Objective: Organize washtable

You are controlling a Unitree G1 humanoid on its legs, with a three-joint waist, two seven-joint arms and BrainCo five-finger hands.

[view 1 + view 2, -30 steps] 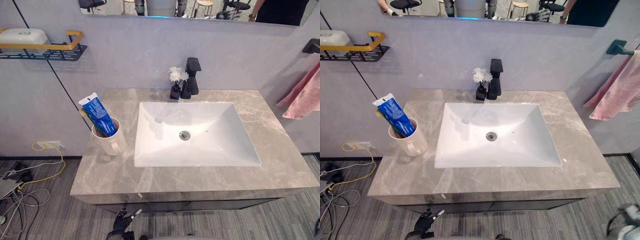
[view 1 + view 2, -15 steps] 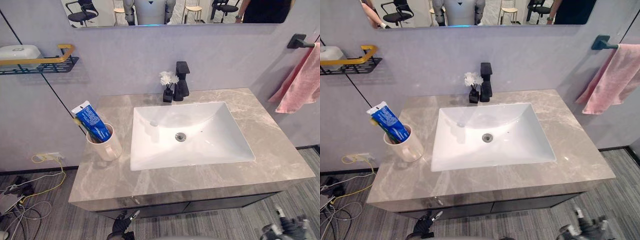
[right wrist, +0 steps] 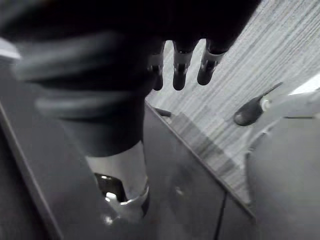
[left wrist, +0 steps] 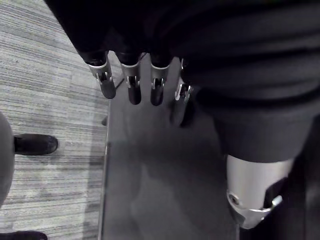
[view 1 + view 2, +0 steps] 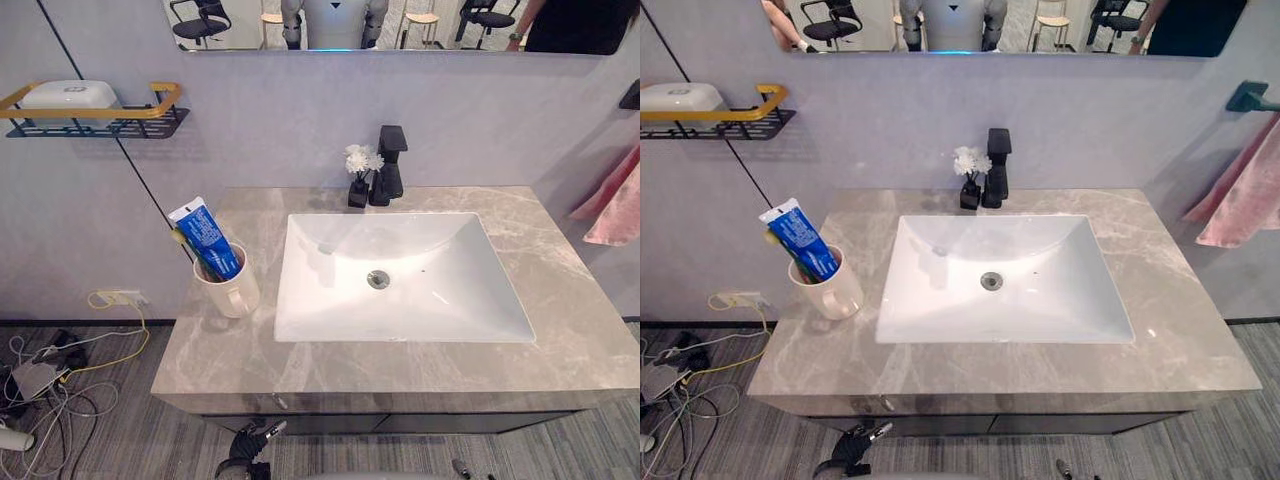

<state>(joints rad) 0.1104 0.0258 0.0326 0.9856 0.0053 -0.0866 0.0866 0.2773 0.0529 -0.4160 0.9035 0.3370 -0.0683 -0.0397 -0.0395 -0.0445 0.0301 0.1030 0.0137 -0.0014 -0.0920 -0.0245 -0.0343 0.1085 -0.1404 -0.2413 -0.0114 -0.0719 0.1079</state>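
Left eye view: grey marble counter [image 5: 250, 352] with a white sink [image 5: 440, 275] set into it. A cream mug [image 5: 230, 291] stands on the counter just left of the sink, apart from its rim. A blue toothpaste [image 5: 208, 238] tube stands in the mug, leaning left. A black tap [image 5: 390, 160] sits behind the sink at the wall, and a small black vase [image 5: 357, 191] of white flowers stands just beside it on the left. A wall shelf [image 5: 100, 125] at upper left carries a white box [image 5: 68, 93]. The left hand [image 5: 250, 452] is low, below the counter's front edge, touching nothing on the washtable.

Right eye view: same layout. A pink towel [image 5: 1240, 205] hangs from a dark hook [image 5: 1247, 97] on the right wall.

Left wrist view: fingers [image 4: 133, 85] hang straight and slightly spread, thumb apart; nothing is held. A dark panel [image 4: 150, 175] and striped floor [image 4: 50, 100] lie past them.

Right wrist view: the right hand [image 3: 179, 67] has its fingers extended and loose, and it is empty. It hangs over the floor beside a dark panel, clear of every item.
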